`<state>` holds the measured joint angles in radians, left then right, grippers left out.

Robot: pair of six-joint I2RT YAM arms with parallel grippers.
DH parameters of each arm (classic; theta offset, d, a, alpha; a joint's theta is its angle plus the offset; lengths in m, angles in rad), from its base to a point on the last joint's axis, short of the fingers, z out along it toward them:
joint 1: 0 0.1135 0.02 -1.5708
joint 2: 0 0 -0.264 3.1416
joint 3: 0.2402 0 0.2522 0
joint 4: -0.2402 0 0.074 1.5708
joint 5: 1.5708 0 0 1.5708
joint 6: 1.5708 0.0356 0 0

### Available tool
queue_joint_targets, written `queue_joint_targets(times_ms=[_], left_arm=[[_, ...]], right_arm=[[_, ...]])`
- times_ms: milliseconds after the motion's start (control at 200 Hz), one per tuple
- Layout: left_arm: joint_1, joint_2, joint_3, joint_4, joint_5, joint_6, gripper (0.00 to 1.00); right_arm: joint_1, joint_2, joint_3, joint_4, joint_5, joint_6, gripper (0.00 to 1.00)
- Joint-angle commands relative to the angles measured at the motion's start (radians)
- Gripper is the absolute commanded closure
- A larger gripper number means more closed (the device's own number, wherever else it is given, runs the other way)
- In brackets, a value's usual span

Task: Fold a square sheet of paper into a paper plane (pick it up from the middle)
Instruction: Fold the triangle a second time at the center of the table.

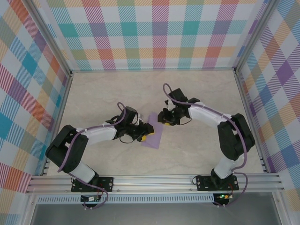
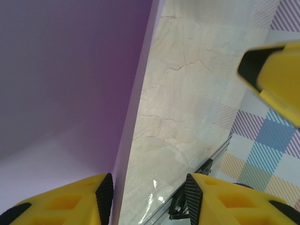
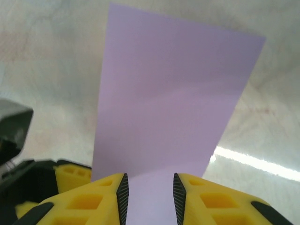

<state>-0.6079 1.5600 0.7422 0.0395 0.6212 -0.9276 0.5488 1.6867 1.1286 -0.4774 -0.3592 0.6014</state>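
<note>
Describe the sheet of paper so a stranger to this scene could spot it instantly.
Start at the pale marbled table enclosed by plaid walls. Near its middle, where the two arms' yellow fingers nearly meet, is the sheet of paper. It is thin, unmarked and lavender, unlike the black-and-yellow hardware beside it.

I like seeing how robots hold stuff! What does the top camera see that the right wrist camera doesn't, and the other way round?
Top camera: the whole left arm and right arm, plus the checked walls. Right wrist camera: the right gripper up close, its yellow fingers apart with the lavender sheet running between them. Shared: that sheet and the pale table.
</note>
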Motion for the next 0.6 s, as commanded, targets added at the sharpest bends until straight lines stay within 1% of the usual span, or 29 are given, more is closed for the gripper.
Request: queue_joint_targets(times_ms=[0,65,145,225,335,475,595], left_arm=[[-0.009,-0.008,0.003,0.004,0.025,0.006,0.53],[-0.010,-0.011,-0.001,-0.019,0.018,0.016,0.54],[-0.010,-0.024,-0.016,-0.046,0.002,0.028,0.54],[-0.010,-0.037,-0.034,-0.066,-0.005,0.036,0.54],[-0.010,-0.059,-0.059,-0.074,-0.013,0.033,0.56],[-0.010,-0.084,-0.080,-0.058,-0.003,0.020,0.61],[-0.010,-0.086,-0.084,-0.018,0.027,0.006,0.65]], right_arm=[[-0.006,-0.060,-0.078,0.032,-0.050,0.020,0.67],[-0.003,-0.081,-0.110,0.062,-0.075,0.027,0.69],[0.007,-0.068,-0.119,0.094,-0.106,0.034,0.72],[0.028,-0.018,-0.100,0.108,-0.126,0.038,0.78],[0.061,0.063,-0.064,0.124,-0.131,0.042,0.82],[0.082,0.142,-0.040,0.130,-0.124,0.051,0.85],[0.086,0.181,-0.039,0.133,-0.125,0.052,0.86]])
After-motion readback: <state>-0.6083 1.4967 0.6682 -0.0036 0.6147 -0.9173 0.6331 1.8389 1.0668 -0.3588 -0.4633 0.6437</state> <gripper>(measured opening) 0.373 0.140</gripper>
